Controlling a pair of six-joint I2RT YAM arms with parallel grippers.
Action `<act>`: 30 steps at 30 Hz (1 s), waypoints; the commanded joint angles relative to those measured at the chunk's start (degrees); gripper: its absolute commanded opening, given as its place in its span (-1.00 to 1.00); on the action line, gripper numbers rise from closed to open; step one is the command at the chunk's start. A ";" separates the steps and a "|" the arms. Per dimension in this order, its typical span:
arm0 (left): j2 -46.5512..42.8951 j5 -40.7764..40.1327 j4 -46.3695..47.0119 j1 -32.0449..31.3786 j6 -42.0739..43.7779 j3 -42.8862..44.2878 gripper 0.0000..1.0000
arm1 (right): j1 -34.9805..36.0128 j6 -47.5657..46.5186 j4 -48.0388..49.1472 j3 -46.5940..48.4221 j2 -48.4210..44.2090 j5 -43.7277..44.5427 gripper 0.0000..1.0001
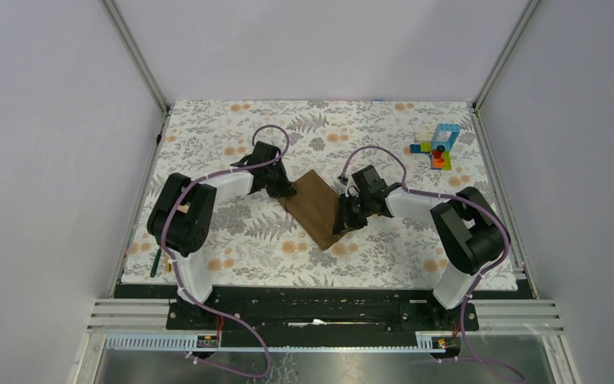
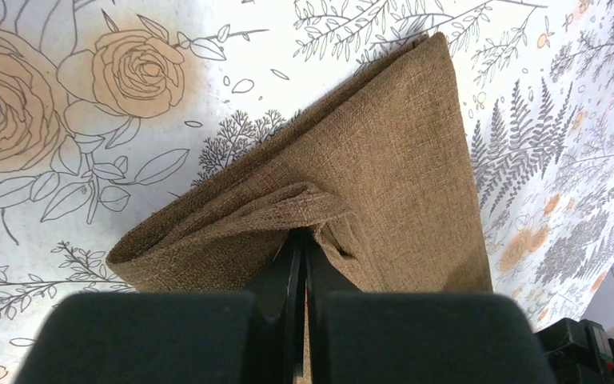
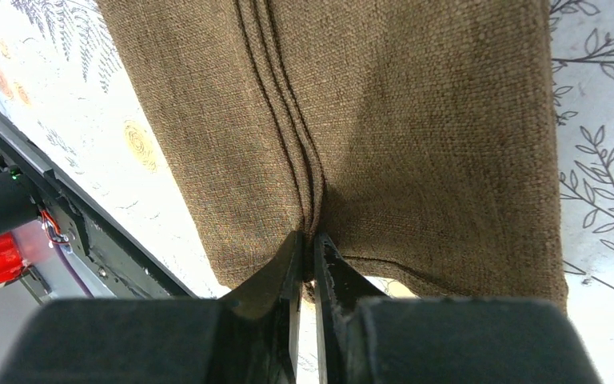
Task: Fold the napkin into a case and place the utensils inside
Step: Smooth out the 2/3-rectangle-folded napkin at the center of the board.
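The brown napkin (image 1: 317, 206) lies folded into a broad slanted rectangle in the middle of the floral covering. My left gripper (image 1: 286, 192) is at its upper left edge. In the left wrist view the gripper (image 2: 302, 234) is shut on a pinched ridge of the napkin (image 2: 384, 160). My right gripper (image 1: 342, 226) is at the napkin's lower right edge. In the right wrist view this gripper (image 3: 312, 240) is shut on a gathered pleat of the napkin (image 3: 424, 120), whose near edge lifts slightly off the table. The utensils are out of view.
A small stack of colourful toy blocks (image 1: 438, 146) stands at the back right of the floral table covering (image 1: 232, 236). A thin dark green object (image 1: 155, 263) lies just inside the covering's left front edge. Grey walls enclose the table on three sides.
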 commanded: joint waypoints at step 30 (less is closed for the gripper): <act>-2.78 7.05 6.75 2.24 -1.92 0.18 -0.39 | 2.55 5.05 1.82 9.81 -0.87 -12.31 -0.24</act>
